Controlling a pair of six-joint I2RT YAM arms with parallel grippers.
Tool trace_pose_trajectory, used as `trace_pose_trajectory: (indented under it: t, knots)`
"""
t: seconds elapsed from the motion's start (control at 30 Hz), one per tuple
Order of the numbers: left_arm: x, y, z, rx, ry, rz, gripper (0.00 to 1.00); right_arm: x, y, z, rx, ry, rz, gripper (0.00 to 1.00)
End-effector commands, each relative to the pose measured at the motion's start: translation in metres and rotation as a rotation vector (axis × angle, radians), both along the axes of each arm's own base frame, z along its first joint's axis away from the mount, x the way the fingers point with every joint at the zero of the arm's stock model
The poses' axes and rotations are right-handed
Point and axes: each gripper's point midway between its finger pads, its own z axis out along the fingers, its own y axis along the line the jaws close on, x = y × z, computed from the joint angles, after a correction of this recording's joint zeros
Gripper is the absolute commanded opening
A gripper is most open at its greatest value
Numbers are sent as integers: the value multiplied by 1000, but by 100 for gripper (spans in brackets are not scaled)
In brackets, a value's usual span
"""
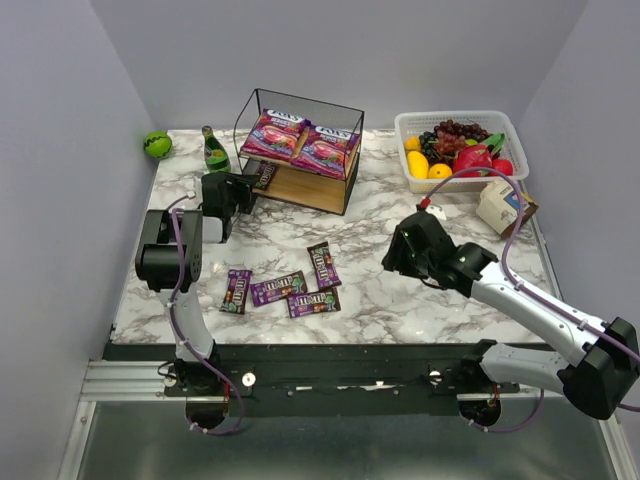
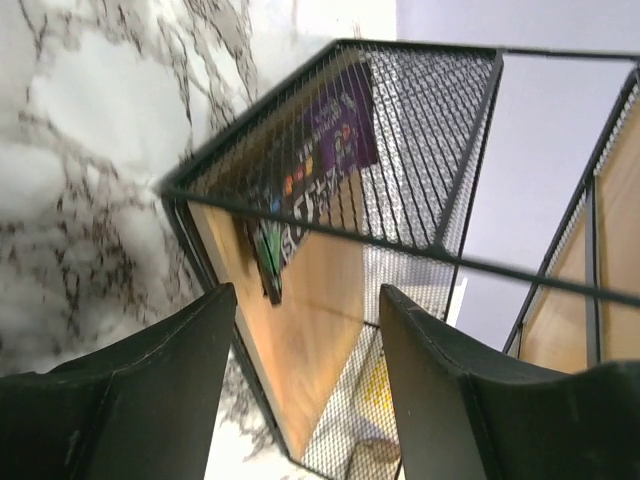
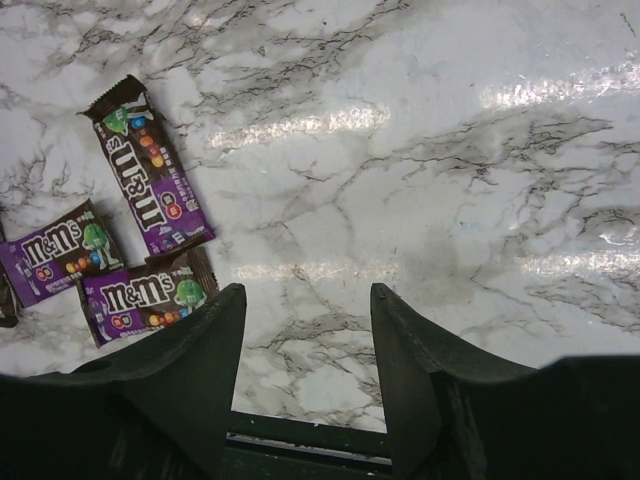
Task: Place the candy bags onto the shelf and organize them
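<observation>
The black wire shelf (image 1: 345, 165) stands at the back centre. Two pink-purple FOX'S bags (image 1: 275, 132) (image 1: 325, 150) lie on its top board. One M&M's packet (image 1: 266, 175) leans at the left end of the lower board; it also shows in the left wrist view (image 2: 335, 135) behind the mesh. My left gripper (image 1: 244, 190) (image 2: 305, 295) is open and empty, just outside the shelf's left end (image 2: 300, 330). Several M&M's packets (image 1: 324, 264) (image 1: 277, 288) (image 1: 313, 302) (image 1: 237, 290) lie on the table front; three show in the right wrist view (image 3: 150, 180) (image 3: 65, 250) (image 3: 150, 295). My right gripper (image 1: 398, 260) (image 3: 305, 290) is open and empty over bare marble, right of them.
A green bottle (image 1: 213, 150) stands just left of the shelf and a green ball (image 1: 156, 144) lies in the back left corner. A white fruit basket (image 1: 505, 122) is at the back right, with a small beige carton (image 1: 503, 207) in front of it.
</observation>
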Motion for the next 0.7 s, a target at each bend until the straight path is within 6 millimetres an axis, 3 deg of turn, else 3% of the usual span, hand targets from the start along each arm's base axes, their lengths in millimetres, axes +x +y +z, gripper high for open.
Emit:
trace_pose_trajectory:
  t: [0.0,0.13,0.3,0.43,0.47,0.5,0.67]
  knots:
    - [-22,-10,14,73,-9,-63,69,3,7,3,31,-12,18,63]
    - [-52,-27,10,107,41,-158,68,0,15,-3,51,14,51,64]
    - [-109,-19,3,271,230,-265,67,-1,44,-1,119,4,207,66]
    - [-162,19,2,466,409,-214,67,4,66,6,156,-15,280,68]
    - [-184,30,4,507,474,-203,67,6,68,1,144,0,283,68]
    - [-194,46,4,573,512,-149,66,3,75,0,158,19,310,68]
    - [-259,75,-5,697,679,-117,66,3,89,-8,156,65,340,68]
